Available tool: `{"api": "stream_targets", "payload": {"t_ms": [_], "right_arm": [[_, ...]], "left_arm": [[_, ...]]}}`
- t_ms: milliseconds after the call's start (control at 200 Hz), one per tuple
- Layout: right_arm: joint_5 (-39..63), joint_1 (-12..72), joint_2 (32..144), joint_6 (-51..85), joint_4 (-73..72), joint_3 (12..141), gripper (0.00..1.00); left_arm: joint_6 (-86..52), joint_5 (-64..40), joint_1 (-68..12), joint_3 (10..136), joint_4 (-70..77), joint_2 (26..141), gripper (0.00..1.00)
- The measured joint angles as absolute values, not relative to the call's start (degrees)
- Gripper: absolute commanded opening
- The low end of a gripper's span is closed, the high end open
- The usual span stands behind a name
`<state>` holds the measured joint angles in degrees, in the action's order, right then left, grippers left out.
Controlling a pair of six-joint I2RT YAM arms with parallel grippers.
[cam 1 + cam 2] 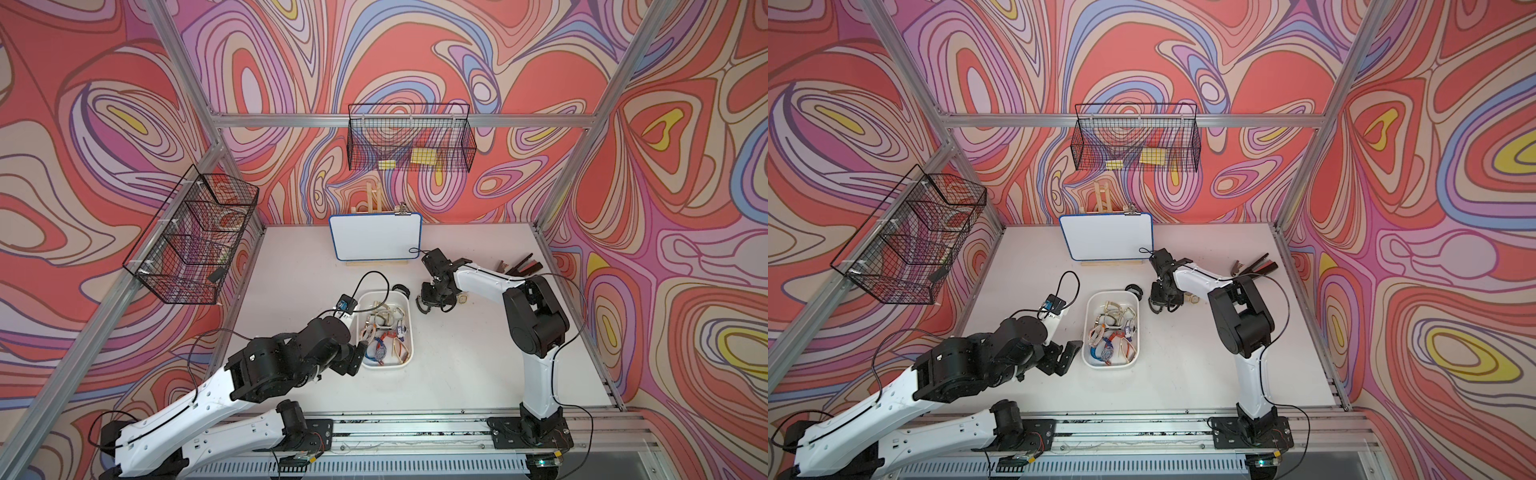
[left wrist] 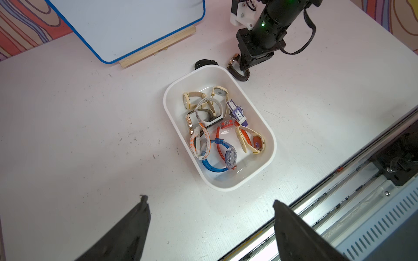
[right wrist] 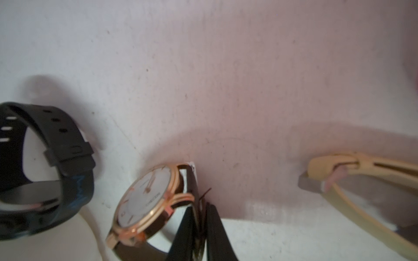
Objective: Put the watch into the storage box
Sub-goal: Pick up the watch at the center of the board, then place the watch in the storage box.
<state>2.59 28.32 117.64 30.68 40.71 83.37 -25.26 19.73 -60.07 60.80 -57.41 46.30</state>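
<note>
The watch (image 3: 144, 203) has a gold rim, a white dial and a dark brown strap. It stands on edge on the table just outside the storage box's far corner, as the left wrist view shows (image 2: 235, 64). My right gripper (image 3: 201, 204) is shut on its strap, pointing down (image 1: 432, 305). The storage box (image 2: 272, 144) is a white tray holding several watches, seen in both top views (image 1: 384, 293) (image 1: 1111, 293). My left gripper (image 2: 209, 198) hangs open and empty beside the box's near left side (image 1: 1069, 353).
A black watch (image 3: 45, 169) (image 1: 400, 288) lies by the box's far edge. A beige watch (image 3: 362, 180) (image 1: 462, 298) lies right of the right gripper. A whiteboard (image 1: 376, 237) stands behind. Black wire baskets (image 1: 409, 139) (image 1: 191, 237) hang on the frame. Dark objects (image 1: 521, 266) lie at back right.
</note>
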Motion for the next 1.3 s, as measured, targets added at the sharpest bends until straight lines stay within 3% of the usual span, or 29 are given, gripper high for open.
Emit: {"api": "stream_targets", "payload": {"t_ms": [391,696,946,1302], "right_arm": [[-1.32,30.33,113.95,29.74,43.24,83.35,0.00],[-0.03,39.90,106.67,27.77,45.95,87.81,0.00],[3.27,45.19,112.99,26.68,46.76,97.56,0.00],[4.99,45.93,124.01,25.47,48.51,104.62,0.00]], "left_arm": [[-23.68,18.79,-60.34,60.80,-55.55,45.43,0.92],[-23.70,20.05,-60.36,60.80,-55.31,44.58,0.94],[-24.29,21.52,-60.36,60.80,-55.35,43.70,0.94],[-25.56,22.79,-60.36,60.77,-56.21,42.30,0.94]]}}
